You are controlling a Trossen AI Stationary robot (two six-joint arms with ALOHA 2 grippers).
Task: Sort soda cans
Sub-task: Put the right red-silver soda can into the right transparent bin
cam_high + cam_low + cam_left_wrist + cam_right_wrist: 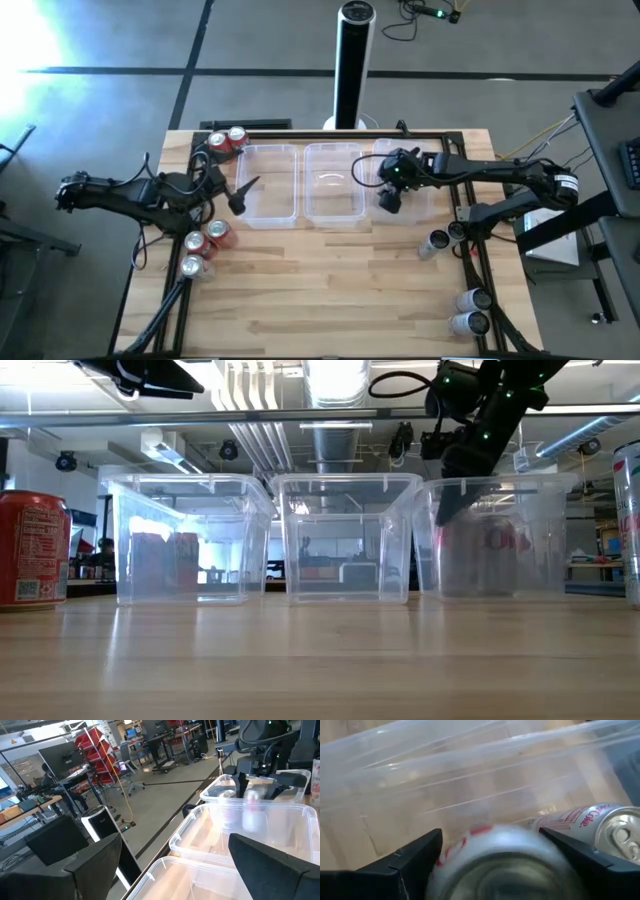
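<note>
Right pincer (389, 196) hangs over the right tub (436, 203), fingers spread beside a silver can (505, 865) that looks light, rigid and slick, best gripped across its round middle.

3 clear tubs (270, 185) stand in a row at upper centre. 5 red cans (227, 139) show at left, 4 silver-grey cans (472, 299) at lower right, and 2 more inside the right tub (580, 820).
</note>
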